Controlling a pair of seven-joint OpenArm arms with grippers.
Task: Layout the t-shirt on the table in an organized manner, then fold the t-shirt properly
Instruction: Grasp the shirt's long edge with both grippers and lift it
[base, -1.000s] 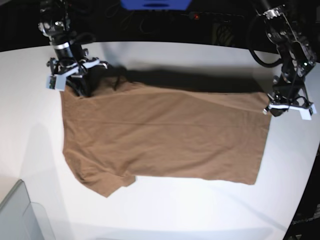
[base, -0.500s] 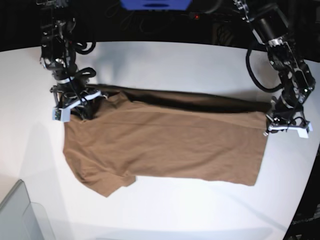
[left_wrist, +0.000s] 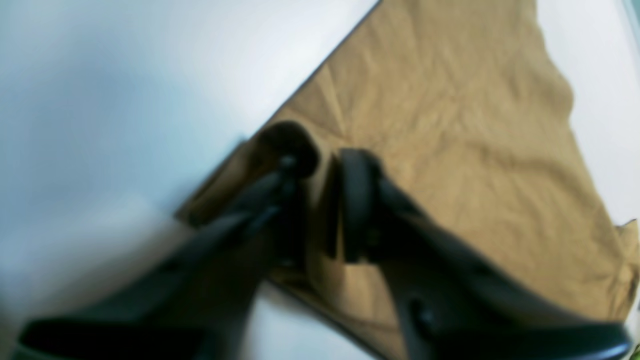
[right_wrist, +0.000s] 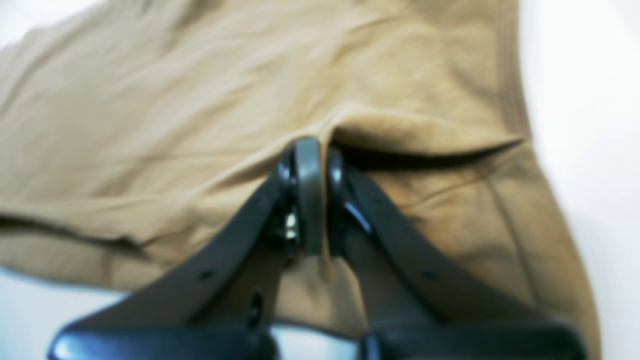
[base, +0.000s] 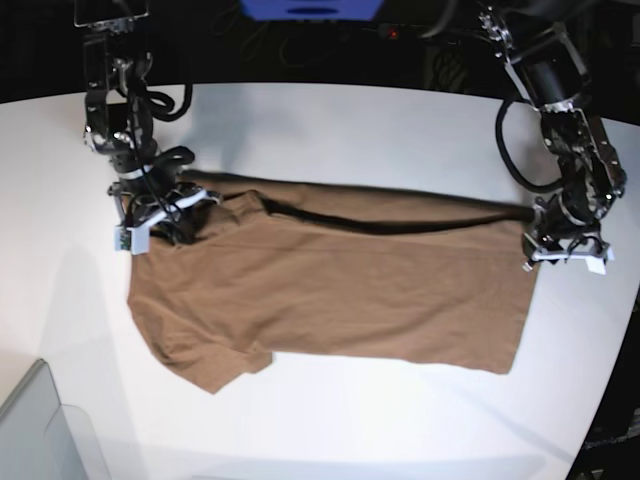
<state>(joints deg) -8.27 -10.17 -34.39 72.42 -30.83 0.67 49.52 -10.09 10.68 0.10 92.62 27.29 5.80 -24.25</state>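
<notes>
And the shirt (base: 330, 290) is spread on the table (base: 400, 430), its far edge folded over, pinched by the right gripper (right_wrist: 322, 150) and straddled by the parted left gripper (left_wrist: 324, 162), so the fold could be skewed if one corner is released late or snagged on withdrawal.

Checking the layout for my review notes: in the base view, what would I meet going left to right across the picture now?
Clear grey bin → right claw → left claw
</notes>
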